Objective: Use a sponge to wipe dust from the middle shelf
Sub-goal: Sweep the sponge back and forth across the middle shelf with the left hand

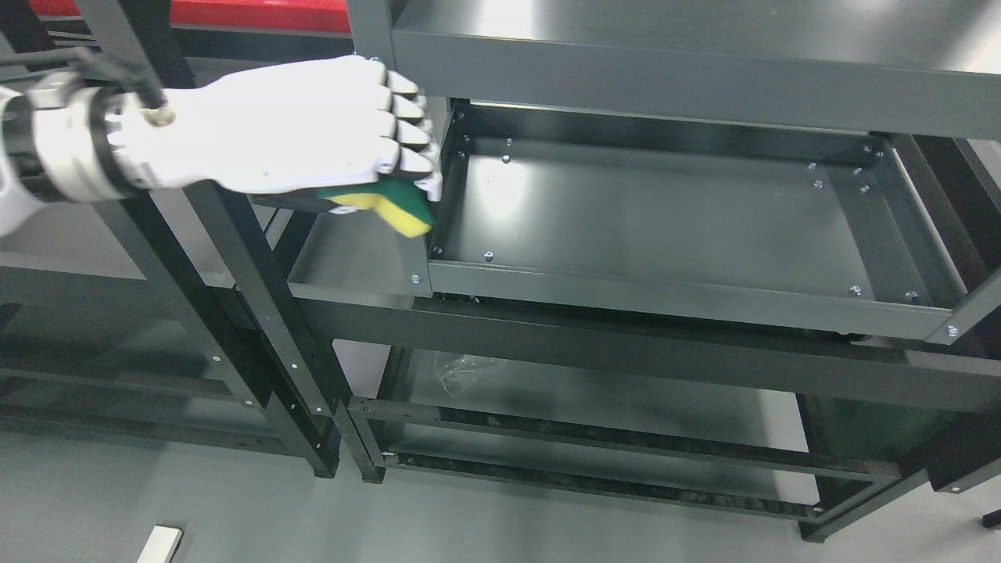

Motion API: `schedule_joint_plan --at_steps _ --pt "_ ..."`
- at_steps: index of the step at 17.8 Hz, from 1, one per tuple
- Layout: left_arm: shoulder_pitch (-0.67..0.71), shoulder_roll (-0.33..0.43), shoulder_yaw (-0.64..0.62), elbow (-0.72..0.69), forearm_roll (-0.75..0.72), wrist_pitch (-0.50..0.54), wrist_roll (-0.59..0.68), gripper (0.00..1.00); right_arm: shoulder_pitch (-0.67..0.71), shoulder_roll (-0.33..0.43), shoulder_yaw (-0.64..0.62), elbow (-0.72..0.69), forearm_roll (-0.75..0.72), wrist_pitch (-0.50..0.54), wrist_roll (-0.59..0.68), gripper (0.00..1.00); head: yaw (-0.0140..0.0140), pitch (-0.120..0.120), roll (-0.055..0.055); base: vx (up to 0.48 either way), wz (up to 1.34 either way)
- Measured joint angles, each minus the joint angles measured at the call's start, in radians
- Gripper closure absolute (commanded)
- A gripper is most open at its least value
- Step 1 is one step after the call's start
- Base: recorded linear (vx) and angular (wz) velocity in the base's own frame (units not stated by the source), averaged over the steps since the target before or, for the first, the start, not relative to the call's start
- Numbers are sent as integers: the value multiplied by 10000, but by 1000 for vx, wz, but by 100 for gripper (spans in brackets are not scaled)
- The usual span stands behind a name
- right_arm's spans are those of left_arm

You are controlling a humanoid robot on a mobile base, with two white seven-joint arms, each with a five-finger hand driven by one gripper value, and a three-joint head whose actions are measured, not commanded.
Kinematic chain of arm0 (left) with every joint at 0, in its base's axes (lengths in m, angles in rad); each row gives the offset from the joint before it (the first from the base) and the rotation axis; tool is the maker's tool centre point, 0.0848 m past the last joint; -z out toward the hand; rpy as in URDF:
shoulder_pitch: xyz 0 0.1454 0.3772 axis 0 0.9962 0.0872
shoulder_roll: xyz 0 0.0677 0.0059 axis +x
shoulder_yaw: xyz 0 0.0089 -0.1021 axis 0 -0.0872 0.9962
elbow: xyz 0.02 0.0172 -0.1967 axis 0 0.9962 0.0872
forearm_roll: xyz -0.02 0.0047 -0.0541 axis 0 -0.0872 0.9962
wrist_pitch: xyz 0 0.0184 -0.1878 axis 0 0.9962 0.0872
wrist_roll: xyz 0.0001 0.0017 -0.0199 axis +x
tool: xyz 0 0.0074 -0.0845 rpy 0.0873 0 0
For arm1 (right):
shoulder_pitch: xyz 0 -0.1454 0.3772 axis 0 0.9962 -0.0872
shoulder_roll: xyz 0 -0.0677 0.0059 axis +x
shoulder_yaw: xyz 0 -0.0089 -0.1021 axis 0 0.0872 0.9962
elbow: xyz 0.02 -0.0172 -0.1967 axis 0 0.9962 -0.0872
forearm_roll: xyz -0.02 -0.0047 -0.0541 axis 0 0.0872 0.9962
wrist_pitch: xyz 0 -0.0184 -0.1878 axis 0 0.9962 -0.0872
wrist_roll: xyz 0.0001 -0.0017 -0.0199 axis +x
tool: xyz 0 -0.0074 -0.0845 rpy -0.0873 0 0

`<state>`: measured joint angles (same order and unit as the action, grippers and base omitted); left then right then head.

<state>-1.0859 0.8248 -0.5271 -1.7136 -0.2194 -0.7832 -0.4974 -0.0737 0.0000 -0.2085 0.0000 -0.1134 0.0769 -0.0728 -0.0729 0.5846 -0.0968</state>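
Your left hand [281, 133] comes in from the left edge with its fingers [407, 133] curled down over the sponge [391, 209], gripping it; the yellow and green end sticks out below the fingertips. You hold the sponge just at the left rim of the middle shelf [665, 211], by the upright post [383, 31]; whether it touches the rim you cannot tell. The dark shelf tray stretches away to your right, with small bolts along its edges. Above it runs the top shelf [688, 70], below it the lower shelf [594, 399]. A second rack [258, 313] stands to the left, on the grey floor [156, 500].
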Motion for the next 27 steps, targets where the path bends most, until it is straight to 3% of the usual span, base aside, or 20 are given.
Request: schedule_joint_plan --at_steps 4,8,19,23,27 --pt "611 604 995 -180 106 -26 -33 99 0 0 0 0 0 0 0 0 0 0 0 0 0" --pt "277 75 1108 -226 -430 -43 -24 99 0 0 0 0 0 0 10 0 0 0 0 0 0" --pt "-1619 -4504 -414 1152 -3297 329 364 99 1 0 0 0 0 3 8 0 0 0 0 0 0" --pt "-2202 -5696 -1137 2108 -3810 911 1582 99 0 0 0 0 0 3 0 0 0 0 0 0 0" --pt "-2716 -6557 -2169 2863 -3646 2350 3177 99 0 0 0 0 0 4 -3 0 0 0 0 0 0"
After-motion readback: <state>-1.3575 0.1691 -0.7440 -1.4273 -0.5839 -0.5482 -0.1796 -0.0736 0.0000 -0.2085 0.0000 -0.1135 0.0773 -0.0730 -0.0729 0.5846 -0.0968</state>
